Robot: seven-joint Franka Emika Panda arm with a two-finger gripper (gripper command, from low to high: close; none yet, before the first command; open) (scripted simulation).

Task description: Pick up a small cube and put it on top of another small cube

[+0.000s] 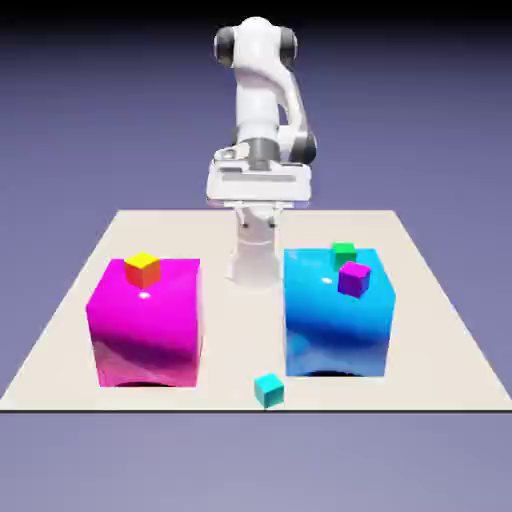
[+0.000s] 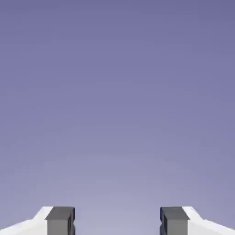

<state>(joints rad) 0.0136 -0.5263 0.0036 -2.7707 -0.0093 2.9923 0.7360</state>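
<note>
Exterior view
Surface [image 1: 60, 350]: pale beige, carries two big glossy cubes and one tiny loose cube.
Arm [image 1: 262, 100]: white, upright at the far edge of the surface, with the wide hand block level above the gap between the two big cubes.
Gripper: its fingertips are not clear here, lost against the white of the arm behind; this view cannot tell whether they are apart or together.
Teal cube [image 1: 268, 389]: tiny, rests alone on the surface near the front edge, just in front of the gap between the big cubes and closer to the blue one; nothing touches it.
Yellow-topped cube [image 1: 142, 269]: tiny, orange-red sides, sits on the top of the magenta cube toward its back, on the exterior view's left.
Magenta cube [image 1: 145, 322]: big and glossy, on the exterior view's left.
Blue cube [image 1: 338, 315]: big and glossy, on the exterior view's right, apart from the magenta one.
Green cube [image 1: 344, 251]: tiny, on the blue cube's top near the back edge.
Purple cube [image 1: 353, 279]: tiny, on the blue cube's top, just in front of the green one.

Hand view
Gripper [image 2: 117, 221]: two grey fingertips at the bottom edge, spread wide with nothing between them.
Background: only the plain blue-violet backdrop fills the frame; no cube or surface shows.
</note>
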